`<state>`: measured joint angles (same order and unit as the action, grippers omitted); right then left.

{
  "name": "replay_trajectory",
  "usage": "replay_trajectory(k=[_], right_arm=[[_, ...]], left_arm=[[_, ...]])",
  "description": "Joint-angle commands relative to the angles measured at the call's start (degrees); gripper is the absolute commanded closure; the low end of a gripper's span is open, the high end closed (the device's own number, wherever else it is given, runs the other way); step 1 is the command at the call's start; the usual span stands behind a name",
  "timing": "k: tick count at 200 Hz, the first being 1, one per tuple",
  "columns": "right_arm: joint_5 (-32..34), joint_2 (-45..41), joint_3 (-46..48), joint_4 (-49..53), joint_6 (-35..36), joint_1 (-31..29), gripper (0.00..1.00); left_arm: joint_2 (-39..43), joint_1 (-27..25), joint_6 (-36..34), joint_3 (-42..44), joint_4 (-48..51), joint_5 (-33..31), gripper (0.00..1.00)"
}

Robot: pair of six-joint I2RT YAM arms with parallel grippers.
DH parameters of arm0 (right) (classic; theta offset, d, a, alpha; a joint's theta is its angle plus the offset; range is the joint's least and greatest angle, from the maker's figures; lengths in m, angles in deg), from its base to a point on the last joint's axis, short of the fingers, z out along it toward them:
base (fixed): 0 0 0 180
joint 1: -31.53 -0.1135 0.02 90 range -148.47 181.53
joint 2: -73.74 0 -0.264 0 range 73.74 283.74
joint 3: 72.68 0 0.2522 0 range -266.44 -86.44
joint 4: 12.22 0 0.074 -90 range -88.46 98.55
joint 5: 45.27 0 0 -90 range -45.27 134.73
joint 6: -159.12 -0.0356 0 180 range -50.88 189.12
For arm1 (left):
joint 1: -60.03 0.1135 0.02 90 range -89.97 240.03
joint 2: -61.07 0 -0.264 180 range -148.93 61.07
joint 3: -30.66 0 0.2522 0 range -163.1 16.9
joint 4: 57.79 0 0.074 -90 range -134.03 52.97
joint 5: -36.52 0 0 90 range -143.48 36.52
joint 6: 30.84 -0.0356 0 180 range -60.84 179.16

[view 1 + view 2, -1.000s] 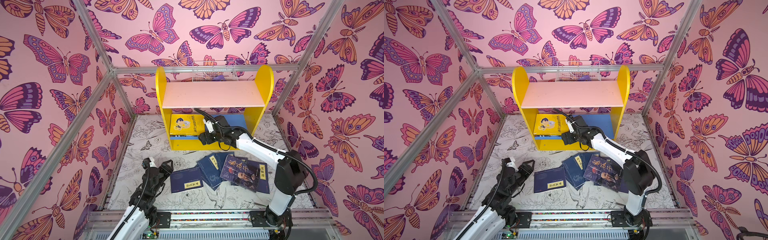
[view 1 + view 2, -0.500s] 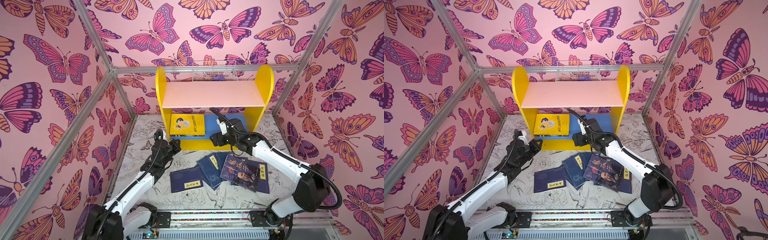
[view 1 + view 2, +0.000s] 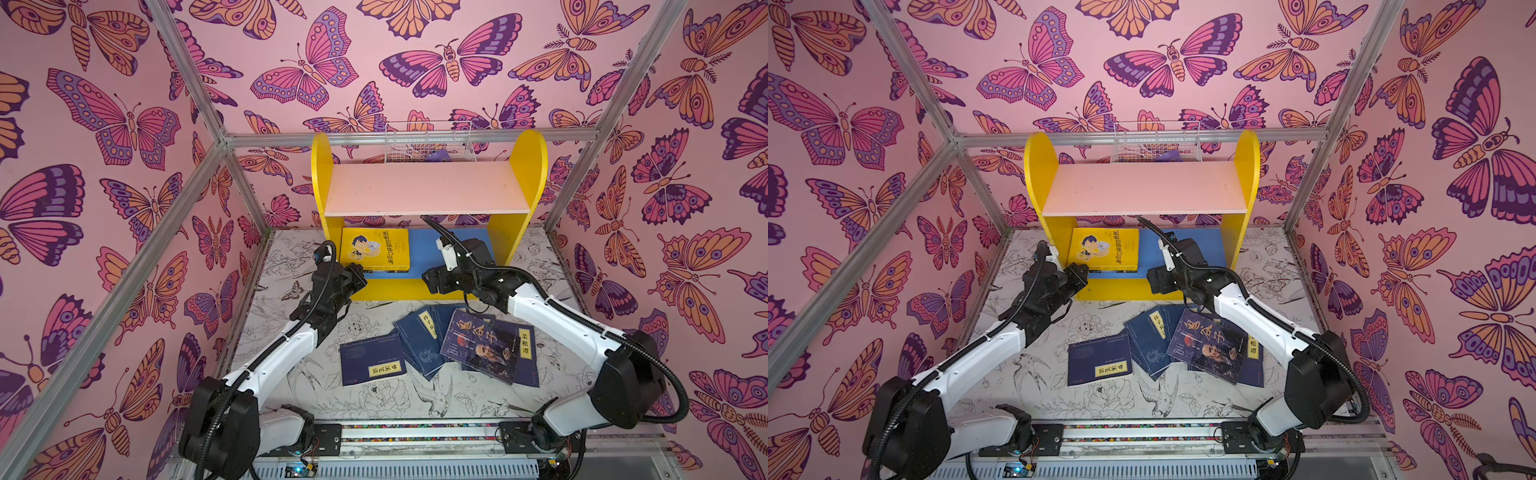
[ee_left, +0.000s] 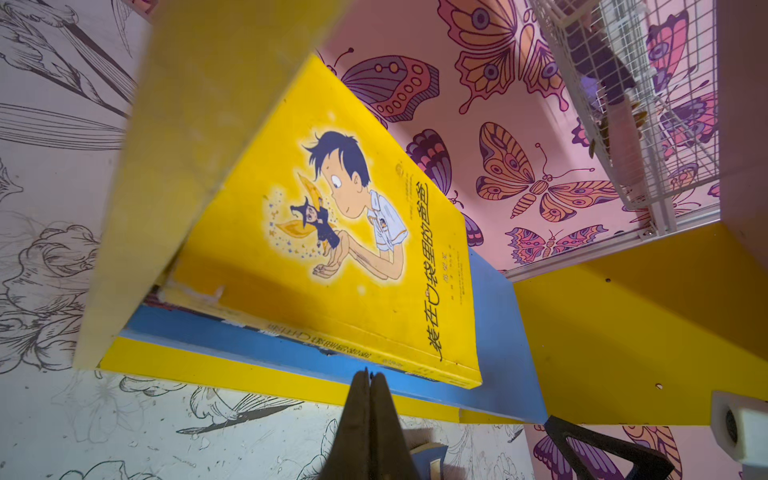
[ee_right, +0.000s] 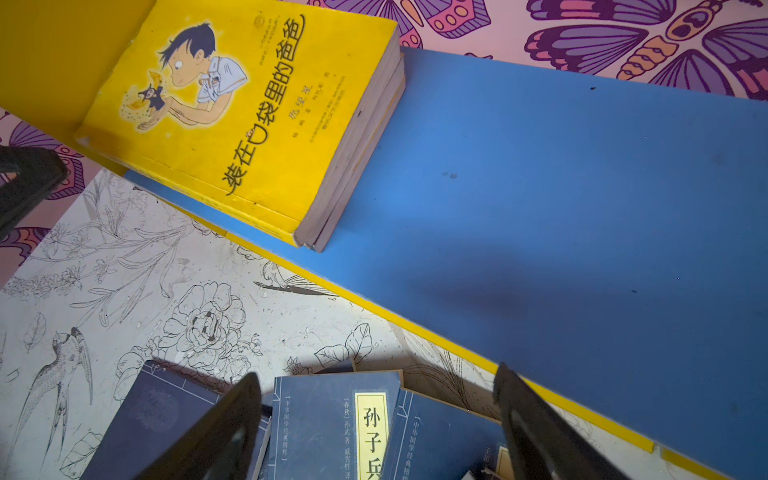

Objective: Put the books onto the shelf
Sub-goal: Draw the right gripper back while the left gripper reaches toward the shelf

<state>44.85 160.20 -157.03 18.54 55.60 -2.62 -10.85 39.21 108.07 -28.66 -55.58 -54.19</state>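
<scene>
My left gripper [image 4: 369, 376], fingers pressed together and empty, sits just in front of the yellow book [image 4: 332, 232] lying on the shelf's [image 3: 528, 166] blue board; right gripper [image 5: 374, 399] spread

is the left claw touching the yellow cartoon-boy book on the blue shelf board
Apart. In the left wrist view the shut left claw stops short of the yellow cartoon-boy book, with a strip of blue shelf board between them.
</scene>
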Motion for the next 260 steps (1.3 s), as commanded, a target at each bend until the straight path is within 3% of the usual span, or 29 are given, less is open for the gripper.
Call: replay_trajectory(k=[1,102,260], right_arm=[[-0.65,-0.34,0.08,-0.73,-0.46,0.76,0.12],[-1.33,-0.5,0.54,-0.71,-0.76,1.81,0.11],[-1.61,-0.63,1.28,-0.83,-0.63,2.16,0.11]], left_arm=[[-0.38,-0.19,-0.5,-0.28,1.4,-0.87,1.0],[-3.74,0.61,2.12,0.7,0.79,0.1,1.0],[-8.18,1.22,-0.12,-3.9,0.41,-1.93,1.0]])
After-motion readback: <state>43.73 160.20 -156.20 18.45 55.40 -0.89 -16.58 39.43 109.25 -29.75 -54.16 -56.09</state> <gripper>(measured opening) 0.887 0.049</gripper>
